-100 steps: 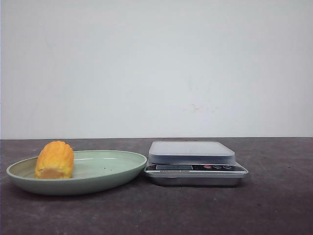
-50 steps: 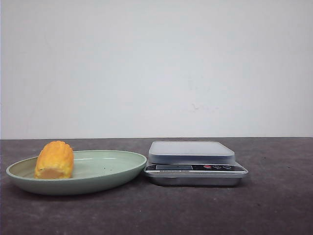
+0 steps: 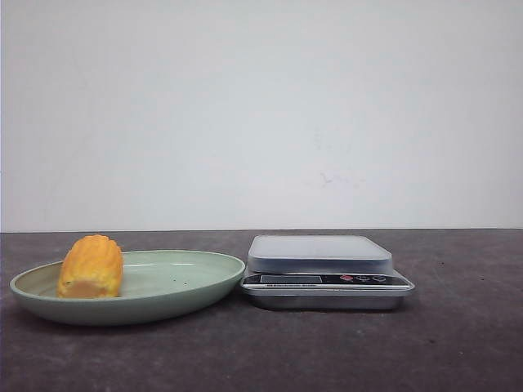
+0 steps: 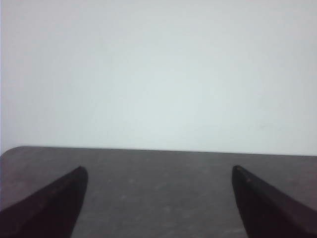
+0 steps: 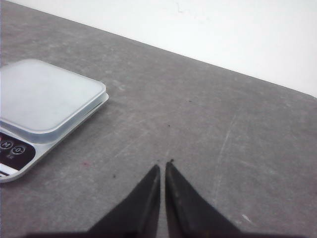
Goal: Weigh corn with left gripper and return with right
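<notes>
Corn (image 3: 91, 267) lies on its side in the plate (image 3: 184, 290), at the end farthest from the scale (image 3: 327, 273), with its paler cut end facing the front edge of the table (image 3: 458, 343). Nothing touches it. The plate is pale green and shallow, and its rim comes right up beside the scale's left edge; whether the two touch I cannot tell. The scale has a pale square platform on top and a dark strip with a display and small buttons along its front. Nothing sits on the platform.

Neither arm shows from the front. In the left wrist view, the left claw (image 4: 159, 174) is spread wide, its dark fingers (image 4: 49, 208) far apart over bare tabletop with nothing between them. In the right wrist view, the right claw (image 5: 163, 168) has its fingertips pressed nearly together, holding nothing, low over the table to the right of the scale.
</notes>
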